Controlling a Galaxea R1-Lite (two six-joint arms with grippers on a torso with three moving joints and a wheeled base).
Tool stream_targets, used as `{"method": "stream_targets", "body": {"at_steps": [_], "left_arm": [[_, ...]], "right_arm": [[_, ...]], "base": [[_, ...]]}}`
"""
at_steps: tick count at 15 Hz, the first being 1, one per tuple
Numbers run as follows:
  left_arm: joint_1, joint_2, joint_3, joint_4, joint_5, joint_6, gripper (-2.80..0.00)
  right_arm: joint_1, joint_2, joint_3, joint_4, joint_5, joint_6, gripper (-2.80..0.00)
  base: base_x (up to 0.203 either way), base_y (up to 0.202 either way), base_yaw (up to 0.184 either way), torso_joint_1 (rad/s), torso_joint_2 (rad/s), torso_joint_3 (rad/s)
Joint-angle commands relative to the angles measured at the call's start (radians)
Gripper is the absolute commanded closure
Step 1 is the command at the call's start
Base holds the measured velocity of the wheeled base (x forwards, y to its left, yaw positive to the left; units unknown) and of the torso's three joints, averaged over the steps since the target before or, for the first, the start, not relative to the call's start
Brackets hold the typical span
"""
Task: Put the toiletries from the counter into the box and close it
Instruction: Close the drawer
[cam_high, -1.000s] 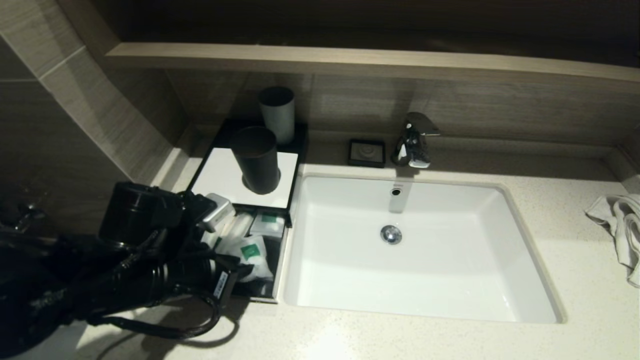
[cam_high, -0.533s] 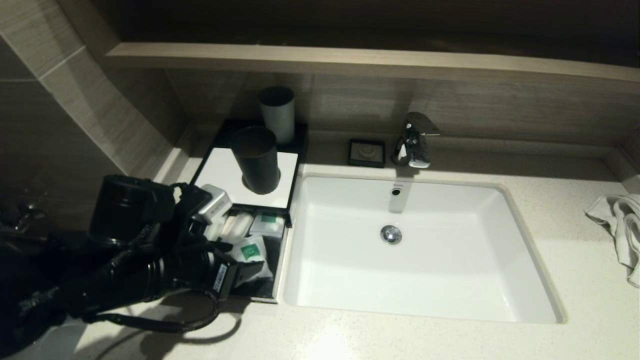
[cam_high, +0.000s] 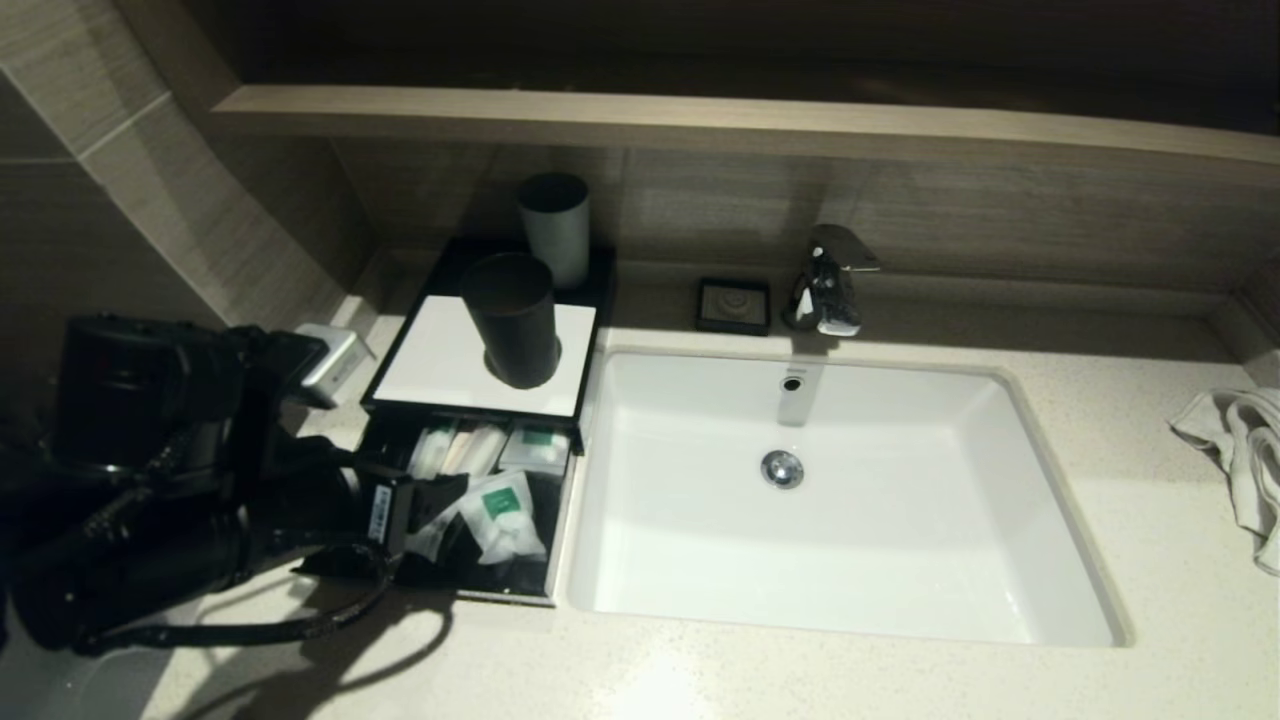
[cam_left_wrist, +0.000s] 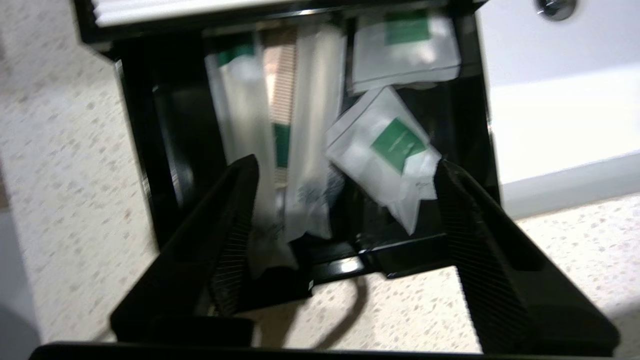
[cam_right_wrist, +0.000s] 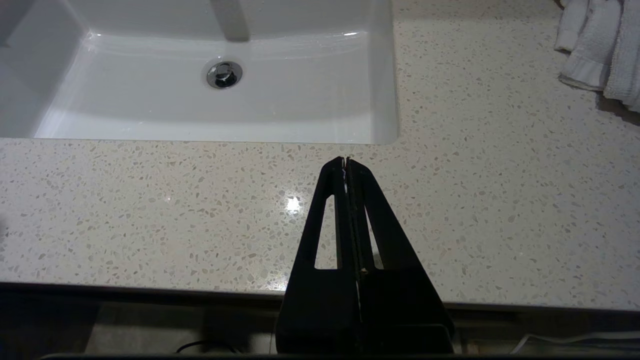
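The box (cam_high: 440, 350) stands on the counter (cam_high: 700, 670) left of the sink, with its front drawer (cam_left_wrist: 420, 255) pulled out. Inside the drawer lie the toiletries: two long sachets (cam_left_wrist: 312, 150) side by side, a small squarish one (cam_left_wrist: 405, 50) at the back, and another small one (cam_high: 500, 510) lying askew near the front. My left gripper (cam_left_wrist: 345, 164) is open above the drawer, holding nothing. My right gripper (cam_right_wrist: 346, 160) is shut and empty over the counter's front edge (cam_right_wrist: 150, 210).
A black cup (cam_high: 512, 318) stands on the box's white top, with a grey cup (cam_high: 553, 228) behind it. A soap dish (cam_high: 734, 305) and faucet (cam_high: 825, 280) sit behind the sink (cam_high: 850, 520). A towel (cam_high: 1240, 450) lies far right. A tiled wall is close on the left.
My left gripper has opened and drawn back left, out of the drawer. The small sachet it was over now lies loose in the drawer. The right arm has not moved.
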Motion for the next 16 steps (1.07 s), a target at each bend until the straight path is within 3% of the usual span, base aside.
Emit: {"method": "stream_targets", "body": {"at_steps": [1,4,9,16], "left_arm": [[0.019,-0.045,0.005,0.055,0.015,-0.015,0.00],[0.025,-0.095,0.009,0.153,0.015,-0.075,0.00],[0.024,-0.147,0.060,0.216,0.043,-0.086,0.00],[0.025,-0.178,0.181,0.217,0.047,-0.144,0.00]], "right_arm": [[0.000,0.002,0.000,0.000,0.000,-0.001,0.00],[0.000,0.002,0.000,0.000,0.000,0.000,0.00],[0.000,0.001,0.000,0.000,0.000,0.001,0.00],[0.000,0.000,0.000,0.000,0.000,0.000,0.00]], "base": [[0.000,0.000,0.000,0.000,0.00,0.000],[0.000,0.000,0.000,0.000,0.00,0.000],[0.000,0.000,0.000,0.000,0.00,0.000],[0.000,0.000,0.000,0.000,0.00,0.000]]}}
